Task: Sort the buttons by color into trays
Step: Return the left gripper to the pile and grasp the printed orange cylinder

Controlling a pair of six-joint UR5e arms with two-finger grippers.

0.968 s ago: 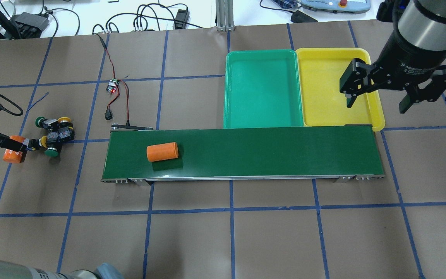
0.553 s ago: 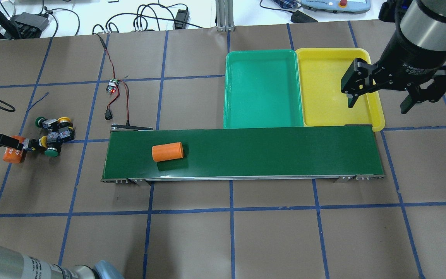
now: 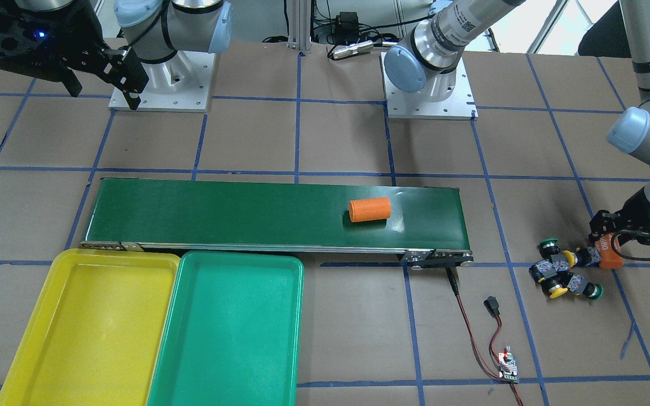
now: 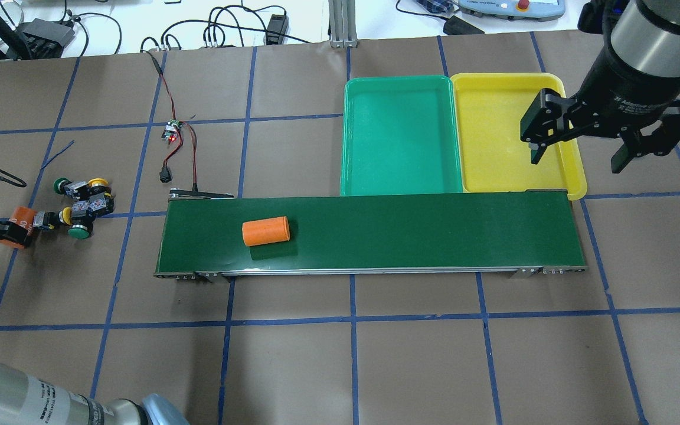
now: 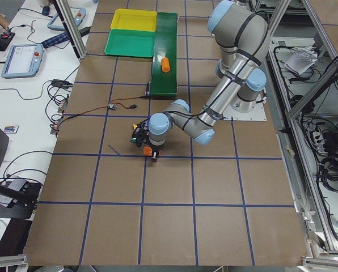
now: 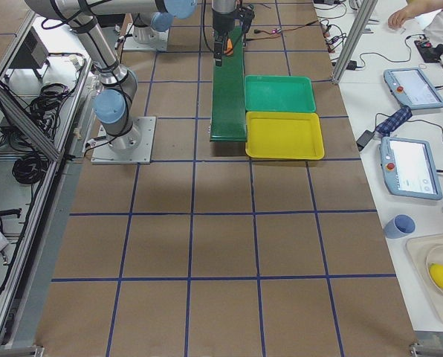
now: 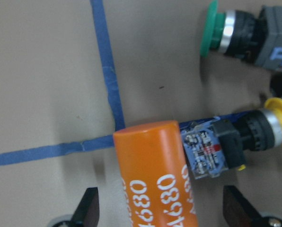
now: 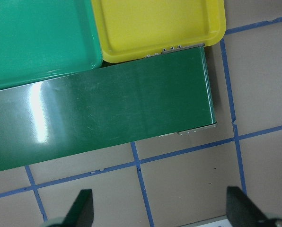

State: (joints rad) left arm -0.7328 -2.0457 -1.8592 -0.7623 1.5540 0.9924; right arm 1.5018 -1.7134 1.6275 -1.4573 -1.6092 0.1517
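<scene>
The four buttons [image 4: 82, 206] are seen lying in a tight cluster on the table [image 4: 340, 366], well apart from the green tray [image 4: 399, 136] and the yellow tray [image 4: 493, 118], which are set side by side against the far edge of the conveyor belt [image 4: 434, 233]. The left gripper [image 7: 162, 215] is held low beside the cluster, its fingers spread wide on either side of an orange cylinder marked 4680 [image 7: 153, 175] and touching neither side of it. The cylinder's end is met by the contact block of a yellow button [image 7: 254, 137], and a green button [image 7: 231, 30] is seen near it. The right gripper [image 4: 579, 156] is held wide open above the belt's right end. A second orange cylinder [image 4: 265, 231] is laid on the belt.
</scene>
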